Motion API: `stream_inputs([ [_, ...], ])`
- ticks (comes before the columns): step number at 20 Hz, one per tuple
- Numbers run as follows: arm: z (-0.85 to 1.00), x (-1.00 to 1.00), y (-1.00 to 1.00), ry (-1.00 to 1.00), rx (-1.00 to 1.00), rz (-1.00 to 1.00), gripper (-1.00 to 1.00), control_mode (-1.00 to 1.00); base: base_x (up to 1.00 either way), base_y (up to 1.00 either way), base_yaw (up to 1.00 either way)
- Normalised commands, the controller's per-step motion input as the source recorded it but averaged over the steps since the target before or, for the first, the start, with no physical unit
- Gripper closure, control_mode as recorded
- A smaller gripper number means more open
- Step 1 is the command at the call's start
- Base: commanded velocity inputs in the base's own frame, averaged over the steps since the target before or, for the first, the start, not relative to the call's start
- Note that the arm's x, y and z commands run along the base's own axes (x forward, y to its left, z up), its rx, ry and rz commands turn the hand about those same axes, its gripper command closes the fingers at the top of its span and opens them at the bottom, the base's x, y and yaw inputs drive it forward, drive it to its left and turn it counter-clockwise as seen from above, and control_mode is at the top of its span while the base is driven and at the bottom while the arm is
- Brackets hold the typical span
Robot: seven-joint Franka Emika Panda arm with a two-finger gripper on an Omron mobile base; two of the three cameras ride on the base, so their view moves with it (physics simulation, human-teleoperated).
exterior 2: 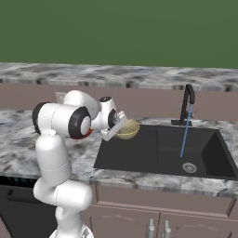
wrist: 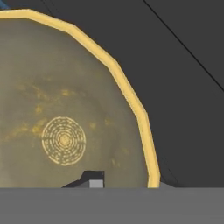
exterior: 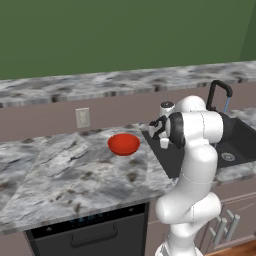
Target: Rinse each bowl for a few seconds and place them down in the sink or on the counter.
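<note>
While water runs from the faucet [exterior 2: 188, 103] into the right half of the sink [exterior 2: 158, 160], the gripper [exterior 2: 122, 126] sits at the sink's left end with the tan bowl [exterior 2: 128, 129] at its fingertips, above the basin floor. Hand view: the bowl's speckled inside lies directly under the claw, one fingertip [wrist: 92, 179] over it near the rim. Whether the jaws clamp the rim or have let go, I cannot tell.

The red bowl [exterior: 123, 144] rests on the counter [exterior: 60, 170], just left of the sink and well apart from the arm.

Judgement: both bowls are probably light, rigid, glazed and slippery when wet, chippable if dropped. The best hold is a pinch across the rim wall, one finger inside and one outside.
</note>
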Motion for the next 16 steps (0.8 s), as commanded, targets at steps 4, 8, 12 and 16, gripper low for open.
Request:
stream_inputs([
  [4,0.03,-0.1,0.02,-0.06,0.01,0.0,-1.0,-1.0,0.0,0.0,0.0],
  [8,0.08,-0.07,0.01,-0.03,0.03,0.01,-1.0,-1.0,0.0,0.0,0.0],
  [12,0.14,-0.03,0.14,-0.01,0.0,0.02,-1.0,-1.0,0.0,0.0,0.0],
  [16,0.25,-0.01,0.13,0.0,0.0,0.02,-1.0,-1.0,0.0,0.0,0.0],
])
